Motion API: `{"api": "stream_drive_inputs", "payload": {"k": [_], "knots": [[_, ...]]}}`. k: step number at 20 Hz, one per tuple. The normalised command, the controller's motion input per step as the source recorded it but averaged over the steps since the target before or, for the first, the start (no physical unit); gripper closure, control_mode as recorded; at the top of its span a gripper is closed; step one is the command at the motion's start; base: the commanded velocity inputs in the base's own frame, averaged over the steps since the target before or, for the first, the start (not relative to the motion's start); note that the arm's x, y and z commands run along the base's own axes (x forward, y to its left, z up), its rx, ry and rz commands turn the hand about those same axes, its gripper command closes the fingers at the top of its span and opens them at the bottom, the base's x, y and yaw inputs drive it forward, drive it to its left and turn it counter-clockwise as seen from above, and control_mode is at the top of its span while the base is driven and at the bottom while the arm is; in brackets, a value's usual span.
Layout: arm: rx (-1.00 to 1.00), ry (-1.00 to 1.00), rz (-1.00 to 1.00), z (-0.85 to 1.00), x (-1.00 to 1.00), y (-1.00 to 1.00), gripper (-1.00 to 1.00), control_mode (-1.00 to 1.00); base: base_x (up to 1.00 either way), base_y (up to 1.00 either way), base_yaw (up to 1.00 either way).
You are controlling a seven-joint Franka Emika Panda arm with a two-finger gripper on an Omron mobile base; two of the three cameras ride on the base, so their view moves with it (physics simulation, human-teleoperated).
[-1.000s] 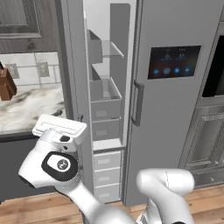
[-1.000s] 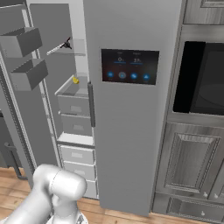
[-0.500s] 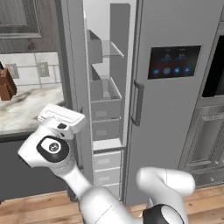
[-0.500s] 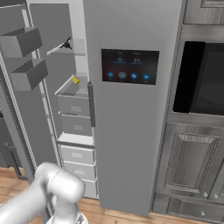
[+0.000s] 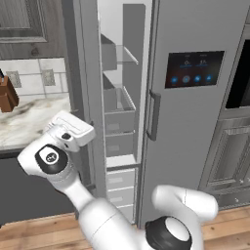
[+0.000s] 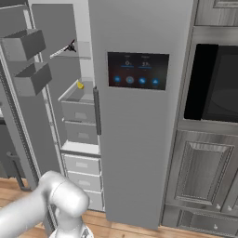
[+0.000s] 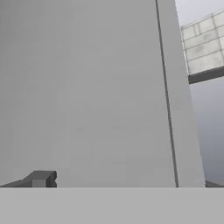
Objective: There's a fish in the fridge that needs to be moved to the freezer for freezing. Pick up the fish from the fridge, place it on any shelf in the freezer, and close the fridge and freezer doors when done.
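Fish (image 6: 69,47) lies on the freezer's glass shelf (image 6: 76,55), well up beyond the fingers (image 7: 41,178), and the fridge door (image 6: 139,116) is shut, so closing looks next: the gripper (image 5: 73,128), spread wide and empty, must push the open freezer door (image 7: 87,87) just ahead.

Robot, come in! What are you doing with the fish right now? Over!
Gripper open, empty, at the open plain grey door. Fish on upper glass shelf inside. Door with display panel shut. Nothing in the way.
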Motion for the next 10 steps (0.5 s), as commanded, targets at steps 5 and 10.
{"api": "stream_drive_inputs", "payload": {"k": [5,10], "knots": [[0.01,0.00,-0.11,0.00,0.00,-0.76,-1.00,-1.00,0.00,0.00,0.00],[0.07,0.00,-0.11,0.00,0.00,-0.86,-1.00,-1.00,0.00,0.00,0.00]]}}
